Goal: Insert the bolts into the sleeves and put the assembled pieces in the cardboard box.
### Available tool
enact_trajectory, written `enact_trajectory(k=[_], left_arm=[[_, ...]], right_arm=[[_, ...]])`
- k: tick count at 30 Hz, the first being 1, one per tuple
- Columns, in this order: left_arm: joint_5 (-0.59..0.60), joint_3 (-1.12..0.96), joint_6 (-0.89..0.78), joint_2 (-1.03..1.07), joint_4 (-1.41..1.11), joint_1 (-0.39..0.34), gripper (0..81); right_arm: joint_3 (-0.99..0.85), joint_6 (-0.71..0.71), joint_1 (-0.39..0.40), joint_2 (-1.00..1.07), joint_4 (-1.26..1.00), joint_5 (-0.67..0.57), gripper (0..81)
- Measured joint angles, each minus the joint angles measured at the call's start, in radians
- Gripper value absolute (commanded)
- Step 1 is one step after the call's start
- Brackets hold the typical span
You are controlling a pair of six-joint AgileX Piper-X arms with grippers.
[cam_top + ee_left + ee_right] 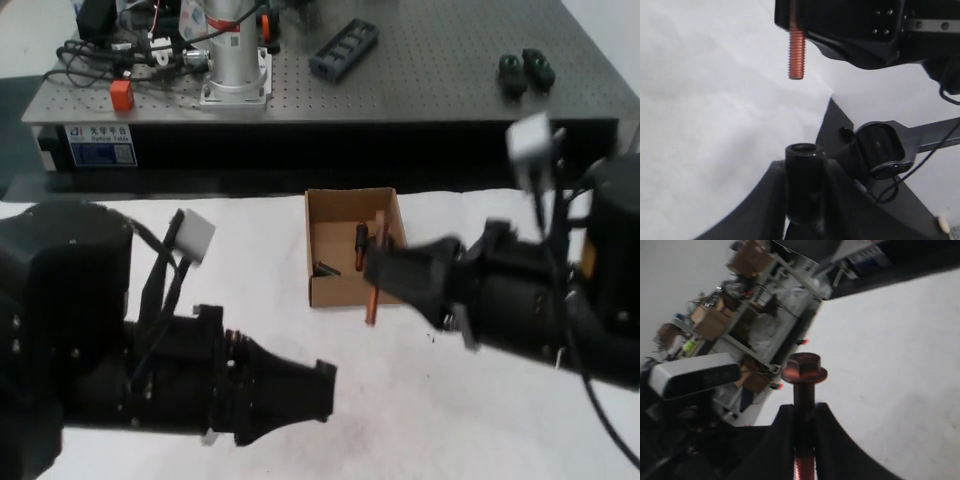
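While the bolt (371,305) hangs upright, pinched in the right gripper (376,268) at the front corner of the box (335,290), the left gripper (322,385) sits nearer the camera, apart from it. A white sheet (450,420) covers the bench, and behind it stands a perforated metal table (420,60) with cables and small parts.

From the left wrist, that gripper clamps a black sleeve (804,170), bore upward. The bolt's threaded tip hangs above it, apart and off the bore's line. I judge the step to be mating the two. Centre the tip over the bore first, keep both axes parallel, then lower gently, since threads could catch the rim.

From the right wrist, the fingers (832,440) grip the shank around its middle, below the flanged head, so the free end may wander. Cluttered shelves (765,330) fill the room behind.
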Motion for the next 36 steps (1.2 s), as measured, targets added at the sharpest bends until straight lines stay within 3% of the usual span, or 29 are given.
enact_trajectory(k=[23,36], left_arm=[[0.03,0.0,0.022,0.004,-0.054,0.0,0.6],[0.016,0.0,0.066,0.004,-0.107,0.0,0.6]], right_arm=[[0.003,0.1,-0.001,0.005,-0.098,-0.173,2.8],[0.007,0.121,0.003,0.018,-0.135,-0.185,2.8]])
